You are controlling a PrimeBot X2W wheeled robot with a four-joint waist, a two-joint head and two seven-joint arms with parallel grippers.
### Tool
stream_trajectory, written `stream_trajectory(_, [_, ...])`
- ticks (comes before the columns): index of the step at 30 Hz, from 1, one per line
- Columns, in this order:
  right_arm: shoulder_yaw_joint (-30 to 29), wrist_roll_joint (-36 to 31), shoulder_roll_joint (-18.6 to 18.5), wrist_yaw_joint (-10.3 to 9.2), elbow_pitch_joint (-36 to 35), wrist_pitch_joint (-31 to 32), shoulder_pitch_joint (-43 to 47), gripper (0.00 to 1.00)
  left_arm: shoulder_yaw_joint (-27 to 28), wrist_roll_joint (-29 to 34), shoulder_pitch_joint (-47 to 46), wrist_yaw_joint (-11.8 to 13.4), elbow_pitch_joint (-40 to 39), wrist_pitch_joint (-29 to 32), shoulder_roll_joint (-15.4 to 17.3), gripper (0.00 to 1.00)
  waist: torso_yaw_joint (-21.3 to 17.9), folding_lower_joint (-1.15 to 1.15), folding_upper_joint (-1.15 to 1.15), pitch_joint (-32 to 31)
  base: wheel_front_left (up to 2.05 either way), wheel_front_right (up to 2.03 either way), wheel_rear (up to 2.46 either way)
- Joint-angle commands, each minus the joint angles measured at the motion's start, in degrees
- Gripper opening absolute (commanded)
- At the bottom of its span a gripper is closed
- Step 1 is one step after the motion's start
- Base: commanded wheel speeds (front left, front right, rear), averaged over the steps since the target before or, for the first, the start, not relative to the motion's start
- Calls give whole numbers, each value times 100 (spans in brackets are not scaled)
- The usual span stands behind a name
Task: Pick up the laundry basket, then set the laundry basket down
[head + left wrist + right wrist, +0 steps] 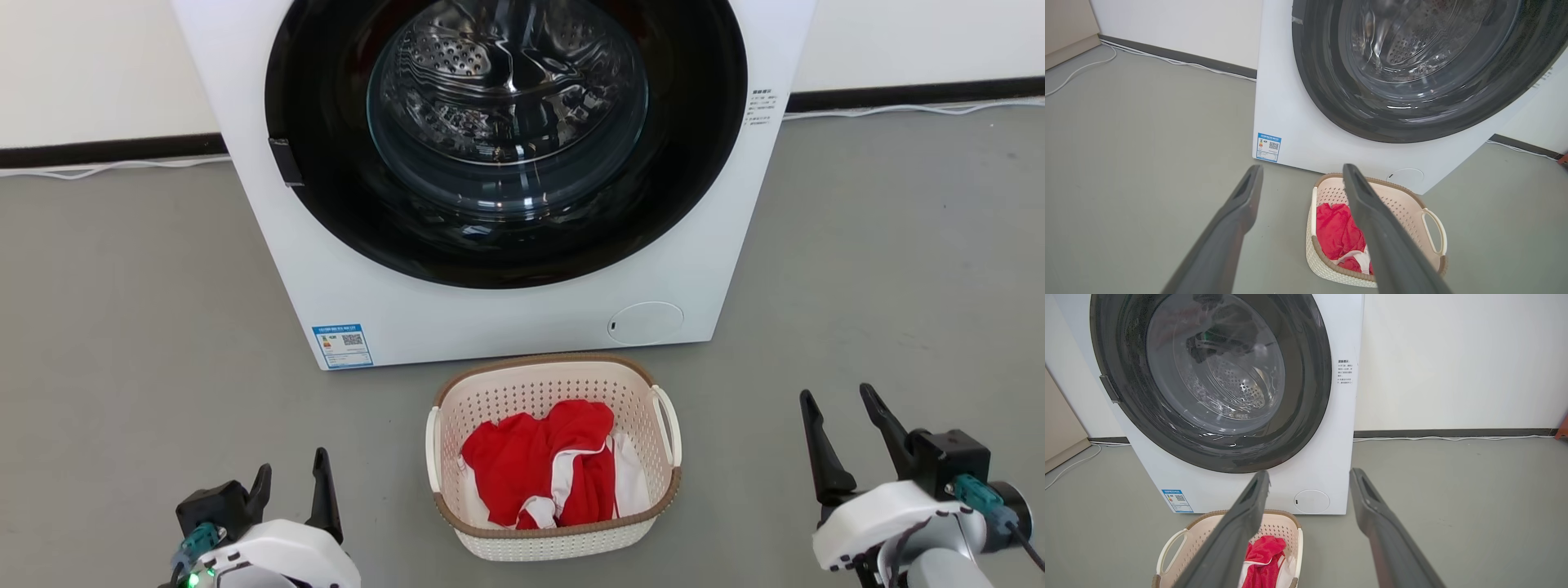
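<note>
Our left gripper (pixel 291 461) sits at the lower left of the head view, fingers spread wide with nothing between them, over bare grey floor (pixel 122 343). Same deal with our right gripper (pixel 836 392) at the lower right: jaws wide apart, holding nothing, and it shows a bit higher in that view than the left one. Between the two, well apart from both, we've got the laundry basket (pixel 531 390) standing upright on the floor just in front of the washing machine (pixel 506 318), roughly centred under its dark round door. Basket's cream with little holes, a brown rim and white handles on its left and right sides. Inside there's a crumpled red garment (pixel 531 457) with white trim, plus some white cloth (pixel 630 486) tucked in on the right. Washer has a blue label (pixel 342 345) at its lower left corner, and a pale cable (pixel 106 167) runs along the foot of the wall behind.
</note>
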Motion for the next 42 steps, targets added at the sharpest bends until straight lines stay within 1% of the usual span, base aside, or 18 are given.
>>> stream_trajectory(1, [79, -58, -36, 34, -203, -61, 16, 100, 227, 98, -43, 11, -200, -35, 48, 100, 6, 0, 0, -34, 0, 0, 0])
stream_trajectory(13, [-42, -125, 48, 34, -347, -61, 232, 100, 484, 252, 220, -3, -427, -35, -120, 100, 47, 0, 0, -171, 0, 0, 0])
stream_trajectory(14, [-138, -63, 78, 0, -177, 0, 280, 0, 312, 209, 340, 4, -304, 0, -194, 0, 47, 0, 0, -174, 0, 0, 0])
stream_trajectory(17, [-118, -55, 133, -7, -29, 10, 363, 0, 309, 216, 441, 4, -159, 3, -235, 0, 48, 0, 0, -180, 0, 0, 0])
stream_trajectory(20, [-164, 103, 155, -6, 0, 82, 351, 0, 352, 84, 439, -26, -144, 64, -242, 0, 54, 1, 0, -176, 0, 0, 0])
stream_trajectory(24, [-187, 382, 168, -4, -52, 162, 357, 0, 393, -134, 436, -71, -204, 137, -244, 0, 62, 13, 0, -182, 0, 0, 0])
stream_trajectory(30, [-185, 731, 185, -3, -130, 228, 377, 0, 429, -406, 436, -127, -277, 213, -247, 0, 72, 1, 0, -163, 0, 0, 0])
stream_trajectory(42, [-210, 1551, 225, 1, -295, 408, 398, 0, 532, -1052, 419, -261, -446, 406, -254, 0, 97, 0, 0, -141, 0, 0, 0])
